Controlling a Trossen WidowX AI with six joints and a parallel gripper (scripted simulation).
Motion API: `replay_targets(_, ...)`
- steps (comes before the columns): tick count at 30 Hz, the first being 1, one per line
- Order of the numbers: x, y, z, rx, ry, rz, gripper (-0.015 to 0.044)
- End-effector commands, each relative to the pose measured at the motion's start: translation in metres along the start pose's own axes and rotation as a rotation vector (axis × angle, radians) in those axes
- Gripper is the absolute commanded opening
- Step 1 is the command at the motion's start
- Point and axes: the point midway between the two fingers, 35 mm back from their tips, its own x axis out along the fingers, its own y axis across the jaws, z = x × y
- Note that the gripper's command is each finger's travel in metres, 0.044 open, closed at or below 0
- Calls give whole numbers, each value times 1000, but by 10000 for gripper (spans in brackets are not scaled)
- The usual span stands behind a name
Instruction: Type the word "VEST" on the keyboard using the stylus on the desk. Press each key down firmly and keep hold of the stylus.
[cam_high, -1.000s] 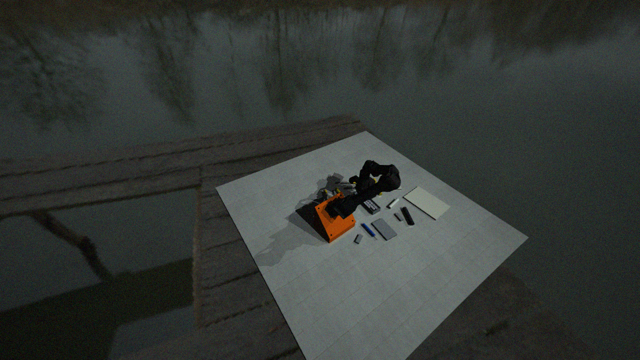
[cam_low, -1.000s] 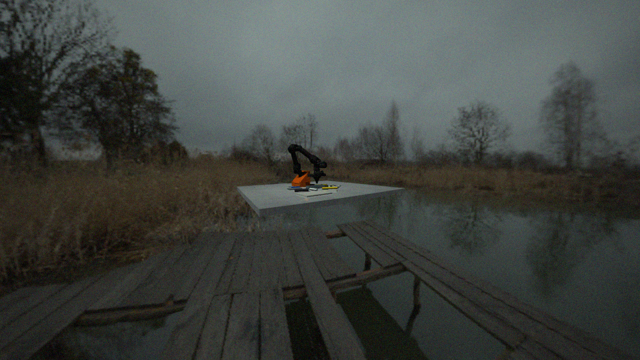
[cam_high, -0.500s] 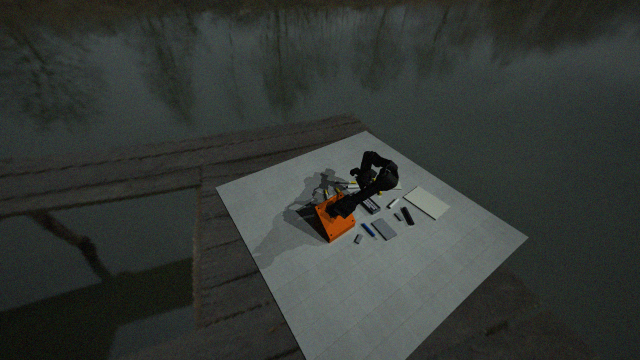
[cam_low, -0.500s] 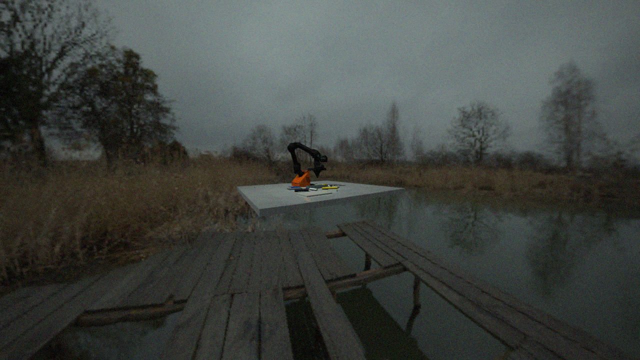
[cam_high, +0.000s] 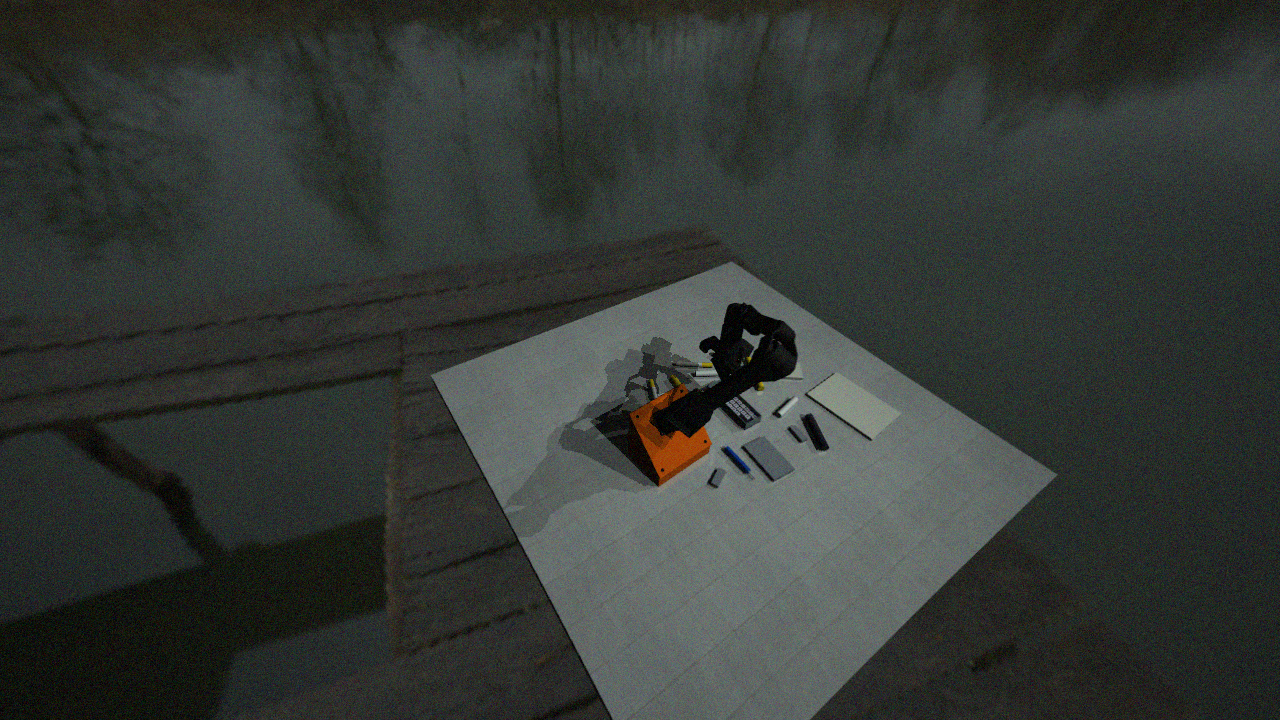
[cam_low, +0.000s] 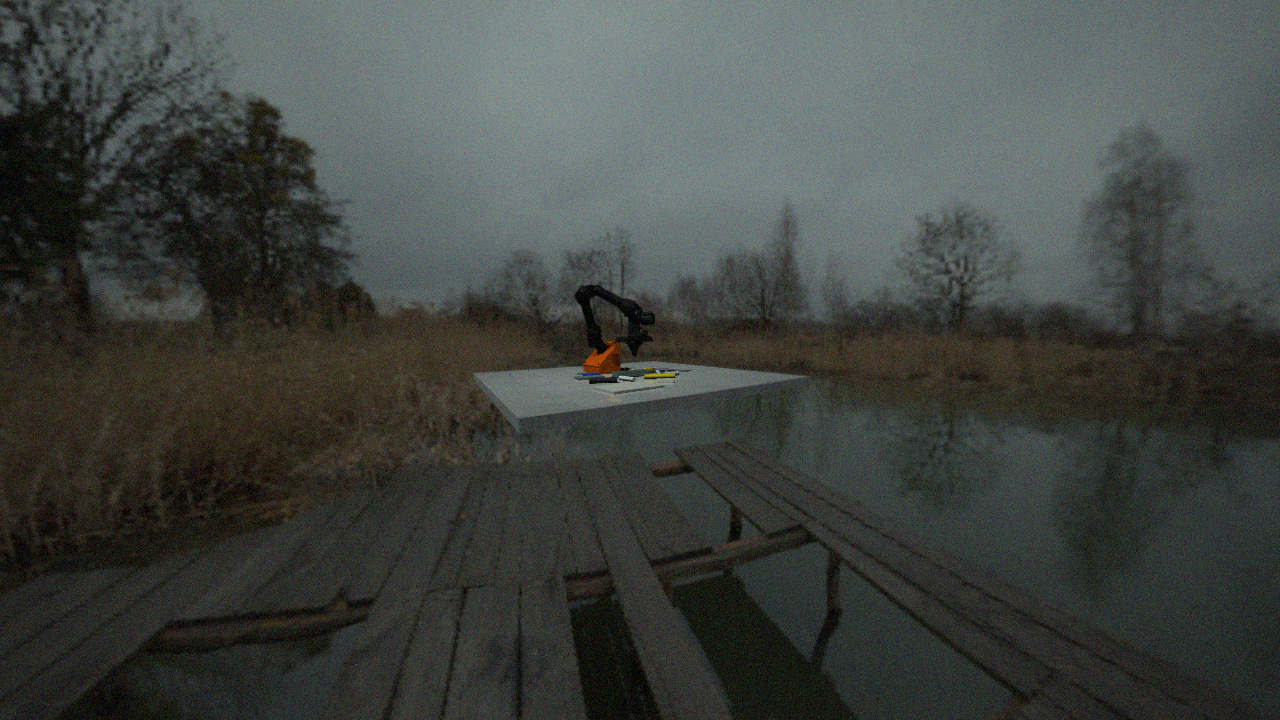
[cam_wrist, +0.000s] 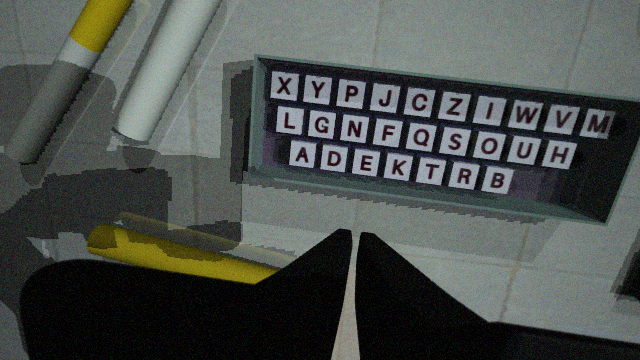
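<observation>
The keyboard is a dark, pale-rimmed tray with three rows of white letter keys. In the wrist view the V key, E key, S key and T key are all visible. My gripper is shut with a narrow gap at the tips, through which bare table shows. No stylus is visible between the fingers. The tips appear just below the keyboard's lower edge in the wrist view, under the E and D keys. I cannot tell which pen-like object is the stylus.
A yellow-and-grey marker, a white cylinder and a yellow marker lie left of the keyboard. Elsewhere are a blue pen, a grey pad, a black bar, a cream notebook and my orange base.
</observation>
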Motion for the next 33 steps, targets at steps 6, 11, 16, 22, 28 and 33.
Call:
replay_targets(6,0,0,0,0,0,0,0)
replay_targets(11,2,-11,-2,70,-4,-22,105)
replay_targets(16,18,-86,-22,585,-72,-183,150)
replay_targets(22,28,-150,-55,1067,-207,-323,150)
replay_targets(28,32,-193,-89,1408,-356,-405,150)
replay_targets(33,33,-205,-101,1508,-410,-426,150)
